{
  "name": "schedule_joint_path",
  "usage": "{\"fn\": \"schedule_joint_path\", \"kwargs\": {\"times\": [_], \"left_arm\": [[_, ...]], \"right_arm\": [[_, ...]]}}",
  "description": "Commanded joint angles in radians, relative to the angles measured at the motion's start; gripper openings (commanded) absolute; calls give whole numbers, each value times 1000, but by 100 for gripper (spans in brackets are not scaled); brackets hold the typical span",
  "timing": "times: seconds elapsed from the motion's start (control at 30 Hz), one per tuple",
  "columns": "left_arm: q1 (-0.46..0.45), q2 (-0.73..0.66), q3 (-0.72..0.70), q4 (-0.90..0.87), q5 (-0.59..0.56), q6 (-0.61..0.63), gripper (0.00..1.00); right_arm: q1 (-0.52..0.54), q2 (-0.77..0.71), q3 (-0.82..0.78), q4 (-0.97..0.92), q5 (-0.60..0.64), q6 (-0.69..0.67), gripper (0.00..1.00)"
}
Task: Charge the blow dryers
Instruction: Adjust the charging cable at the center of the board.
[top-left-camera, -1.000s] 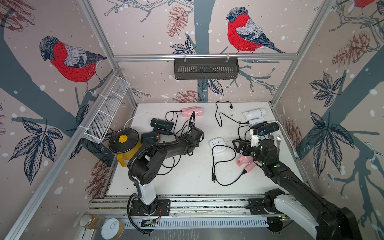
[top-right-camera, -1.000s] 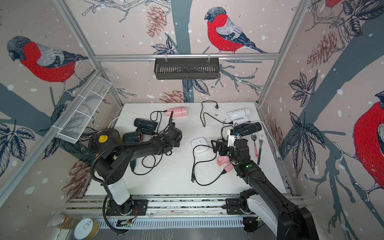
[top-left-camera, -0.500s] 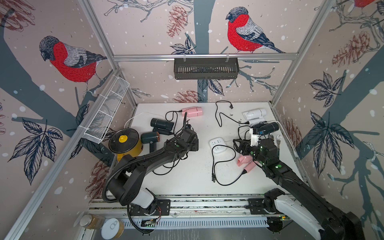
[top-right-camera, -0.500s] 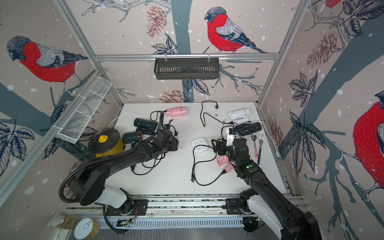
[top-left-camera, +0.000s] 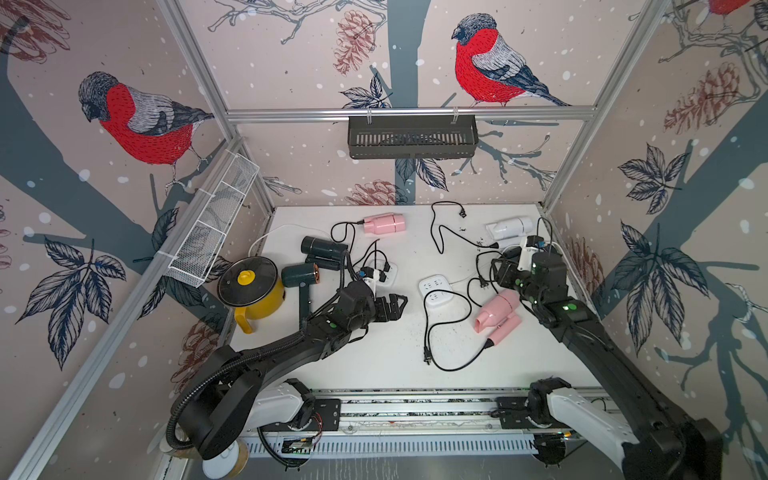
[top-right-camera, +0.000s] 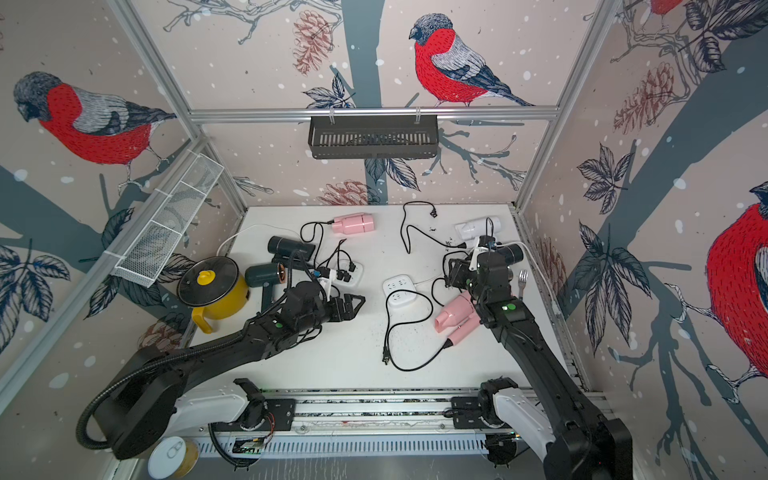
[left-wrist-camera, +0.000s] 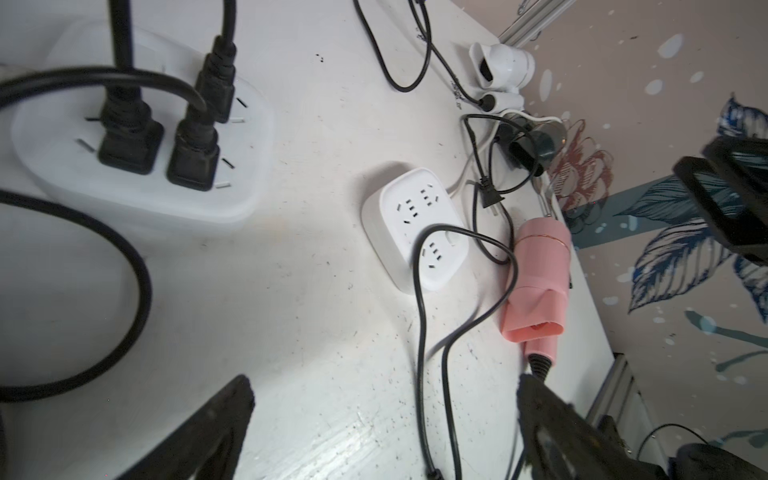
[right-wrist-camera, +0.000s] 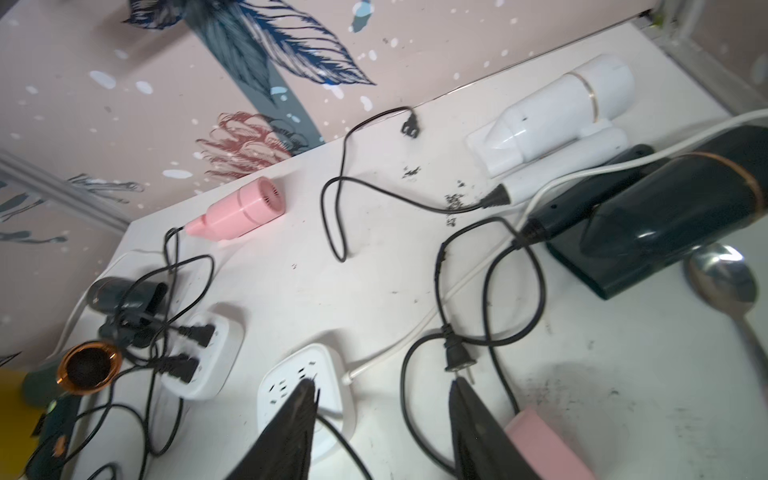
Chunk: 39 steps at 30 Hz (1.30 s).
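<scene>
Several blow dryers lie on the white table: a pink one (top-left-camera: 384, 223), a black one (top-left-camera: 324, 248) and a dark green one (top-left-camera: 299, 276) at the left, with three plugs in the left power strip (left-wrist-camera: 137, 137). The white dryer (top-left-camera: 509, 227), another black one (right-wrist-camera: 665, 216) and a second pink one (top-left-camera: 496, 316) lie at the right. My left gripper (top-left-camera: 397, 305) hangs open and empty between the strips. My right gripper (right-wrist-camera: 384, 399) is partly open, holding nothing, above the table by the dryers at the right, with a loose black plug (right-wrist-camera: 455, 359) just off one fingertip.
A yellow pot with a black lid (top-left-camera: 253, 286) stands at the left edge. A spoon (right-wrist-camera: 723, 278) and a fork (top-right-camera: 523, 278) lie along the right edge. The white dryer's loose cord (top-left-camera: 440, 232) snakes across the back. Wire basket (top-left-camera: 212, 232) on the left wall.
My left gripper has pulled back from the left power strip toward the front and opened wide. The right gripper's jaws have narrowed while moving up and toward the back right.
</scene>
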Motion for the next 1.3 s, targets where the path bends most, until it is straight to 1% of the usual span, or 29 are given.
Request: {"fn": "schedule_joint_path", "kwargs": {"times": [0.0, 0.07, 0.23, 0.43, 0.57, 0.7, 0.83, 0.93, 1.03, 1.1, 1.17, 1.23, 1.27], "left_arm": [[3, -8, -27, 194, 77, -51, 98], [3, -14, -31, 198, 74, -58, 98], [3, -63, -45, 206, 81, -50, 96], [3, -93, -75, 178, 80, -48, 92], [1, -91, -103, 202, 83, -79, 89], [0, -108, -106, 188, 78, -108, 86], [1, -98, -96, 182, 87, -111, 85], [-2, -83, -96, 198, 102, -129, 83], [-13, -78, -89, 196, 100, -128, 82], [-15, -70, -83, 198, 105, -123, 81], [-15, -60, -76, 202, 114, -122, 80], [-17, -54, -70, 208, 121, -124, 79], [-18, -53, -71, 210, 119, -125, 78]], "right_arm": [[-34, 124, 100, -31, -81, -18, 47], [-32, 212, 165, -22, -119, -20, 45], [-19, 423, 288, 72, -206, -5, 45], [75, 672, 450, 123, -216, 11, 43], [129, 799, 506, 174, -188, 44, 43], [173, 905, 561, 174, -117, 38, 45], [191, 989, 610, 182, -70, 27, 45], [198, 1048, 666, 144, 1, 9, 43], [194, 1067, 671, 164, 39, -1, 39], [189, 1074, 680, 175, 4, -15, 34], [185, 1070, 687, 168, -44, -33, 24], [186, 1024, 658, 163, -50, -46, 13], [183, 994, 634, 167, -51, -48, 11]]}}
